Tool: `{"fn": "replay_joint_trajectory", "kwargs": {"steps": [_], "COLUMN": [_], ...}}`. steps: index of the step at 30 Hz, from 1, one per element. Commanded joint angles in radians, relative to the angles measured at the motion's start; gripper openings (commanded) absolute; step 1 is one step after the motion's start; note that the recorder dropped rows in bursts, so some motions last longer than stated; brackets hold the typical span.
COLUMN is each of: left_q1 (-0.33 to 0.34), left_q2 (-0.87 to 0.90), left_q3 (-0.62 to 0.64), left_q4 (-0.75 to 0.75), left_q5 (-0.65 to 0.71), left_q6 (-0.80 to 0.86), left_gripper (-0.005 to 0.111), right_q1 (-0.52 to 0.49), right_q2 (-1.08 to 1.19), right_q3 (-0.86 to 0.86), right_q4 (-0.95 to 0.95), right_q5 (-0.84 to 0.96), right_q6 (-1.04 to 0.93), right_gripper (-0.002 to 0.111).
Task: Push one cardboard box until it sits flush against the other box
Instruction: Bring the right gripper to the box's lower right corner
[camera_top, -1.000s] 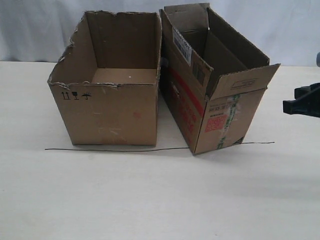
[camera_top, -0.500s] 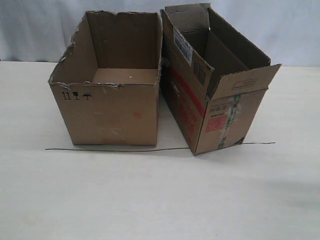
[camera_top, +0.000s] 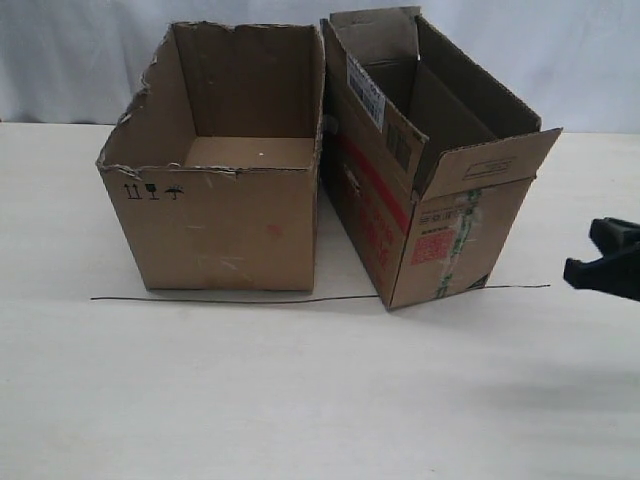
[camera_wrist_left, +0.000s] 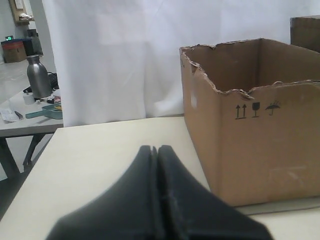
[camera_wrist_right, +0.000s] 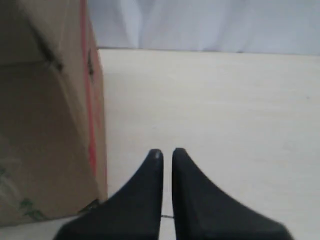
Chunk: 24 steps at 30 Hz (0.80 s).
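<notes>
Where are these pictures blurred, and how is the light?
Exterior view: soft even light, sharp, faint shadows by the narrow red-striped brown carton and the squarish plain brown carton. Left wrist view: the black left gripper is blurred, the plain carton sharp. Right wrist view: soft overall, the striped carton's wall most blurred.

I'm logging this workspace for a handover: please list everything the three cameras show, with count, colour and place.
plain carton: one, brown, torn rim, left on the table in the exterior view.
red-striped carton: one, brown with red print and green tape, right of the plain carton, a gap between their near ends.
thin line: one, black, along the table before both cartons.
table: one, cream.
curtain: one, white, behind the table.
bottle: one, metallic grey, on a background side table.
left pincer: one, black, shut, empty.
right pincer: one, black, fingers narrowly apart, empty, beside the red-striped carton.
</notes>
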Motion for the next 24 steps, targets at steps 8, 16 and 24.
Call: {"fn": "replay_joint_trajectory", "kwargs": {"steps": [8,16,24], "left_q1": [0.0,0.0,0.0], "left_q2": [-0.002,-0.002,-0.002], "left_q3": [0.003,0.003,0.003], "left_q4": [-0.001,-0.001,-0.001], "left_q5": [-0.004,-0.004,-0.004], "left_q6": [0.001,0.001,0.001], "left_gripper": [0.0,0.0,0.0], "right_q1": [-0.003,-0.003,-0.003], "right_q2": [0.19,0.29,0.344], "right_q3": [-0.01,-0.122,-0.16], "right_q4": [-0.151,-0.245,-0.176], "right_q5": [-0.327,-0.328,-0.342], "right_q6": [-0.075,-0.075,-0.075], "right_gripper": [0.005,0.005,0.005]}}
